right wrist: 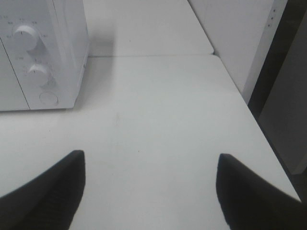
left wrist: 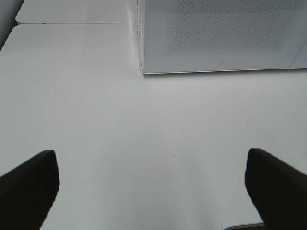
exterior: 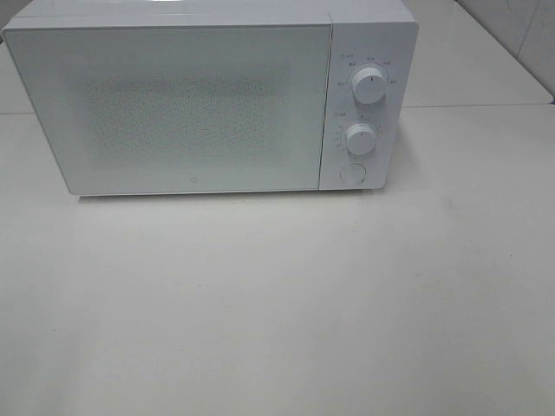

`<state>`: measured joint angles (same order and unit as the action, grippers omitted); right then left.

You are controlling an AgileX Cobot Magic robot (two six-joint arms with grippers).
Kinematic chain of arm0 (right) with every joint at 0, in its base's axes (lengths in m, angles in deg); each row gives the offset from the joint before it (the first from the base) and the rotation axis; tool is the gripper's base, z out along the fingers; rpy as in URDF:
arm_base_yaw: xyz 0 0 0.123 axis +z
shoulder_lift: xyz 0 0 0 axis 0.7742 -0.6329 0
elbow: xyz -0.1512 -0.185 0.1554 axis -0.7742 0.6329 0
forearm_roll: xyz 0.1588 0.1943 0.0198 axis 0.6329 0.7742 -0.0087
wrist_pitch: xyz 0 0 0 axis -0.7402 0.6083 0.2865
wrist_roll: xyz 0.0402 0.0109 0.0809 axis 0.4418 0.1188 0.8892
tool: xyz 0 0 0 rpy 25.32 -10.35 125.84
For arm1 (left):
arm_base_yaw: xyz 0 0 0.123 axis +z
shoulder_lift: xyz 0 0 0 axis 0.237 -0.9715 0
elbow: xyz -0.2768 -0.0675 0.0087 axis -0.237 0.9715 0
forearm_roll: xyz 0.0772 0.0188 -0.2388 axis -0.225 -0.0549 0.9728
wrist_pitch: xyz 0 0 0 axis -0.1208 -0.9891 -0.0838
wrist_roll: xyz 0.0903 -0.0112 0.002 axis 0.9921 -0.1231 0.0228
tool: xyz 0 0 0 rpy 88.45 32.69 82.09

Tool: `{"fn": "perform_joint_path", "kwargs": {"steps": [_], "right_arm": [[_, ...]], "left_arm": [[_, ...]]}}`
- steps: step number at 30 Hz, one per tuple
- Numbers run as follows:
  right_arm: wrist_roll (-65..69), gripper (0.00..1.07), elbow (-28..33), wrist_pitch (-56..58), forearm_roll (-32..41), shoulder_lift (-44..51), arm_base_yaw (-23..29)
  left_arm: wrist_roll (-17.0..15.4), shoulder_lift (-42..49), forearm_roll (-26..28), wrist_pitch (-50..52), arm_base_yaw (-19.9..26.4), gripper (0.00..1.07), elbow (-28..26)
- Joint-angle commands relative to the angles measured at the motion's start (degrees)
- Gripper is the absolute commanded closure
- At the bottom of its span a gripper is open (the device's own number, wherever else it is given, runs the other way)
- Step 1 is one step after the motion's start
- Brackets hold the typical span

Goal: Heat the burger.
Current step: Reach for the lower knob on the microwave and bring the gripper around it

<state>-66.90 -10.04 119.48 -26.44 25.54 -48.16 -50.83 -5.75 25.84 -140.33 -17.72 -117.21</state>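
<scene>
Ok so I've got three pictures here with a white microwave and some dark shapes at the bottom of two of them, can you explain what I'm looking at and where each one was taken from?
This is a two-armed robot at a white table. One picture comes from a camera mounted high, facing a closed white microwave with two round dials and a button on its right side. The other two come from cameras on the robot's wrists. The dark shapes are gripper fingers: the left gripper faces the microwave door, the right gripper sits near the dial end. Both are open and hold nothing. No burger shows in any picture; the door is too frosted to see inside.

White tabletop [exterior: 277, 303], pale wall [right wrist: 235, 33] behind, even light.
</scene>
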Motion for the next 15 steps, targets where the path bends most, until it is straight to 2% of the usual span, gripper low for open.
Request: {"fn": "perform_joint_path", "kwargs": {"steps": [1, 15], "right_arm": [[-0.5, 0.33, -0.5, -1.9, 0.3, -0.3, 0.0], [-0.5, 0.33, -0.5, -17.5, -0.6, -13.2, 0.0]], "left_arm": [[0.2, 1.3, 0.3, 0.2, 0.2, 0.09, 0.0], [0.2, 1.3, 0.3, 0.2, 0.2, 0.09, 0.0]]}}
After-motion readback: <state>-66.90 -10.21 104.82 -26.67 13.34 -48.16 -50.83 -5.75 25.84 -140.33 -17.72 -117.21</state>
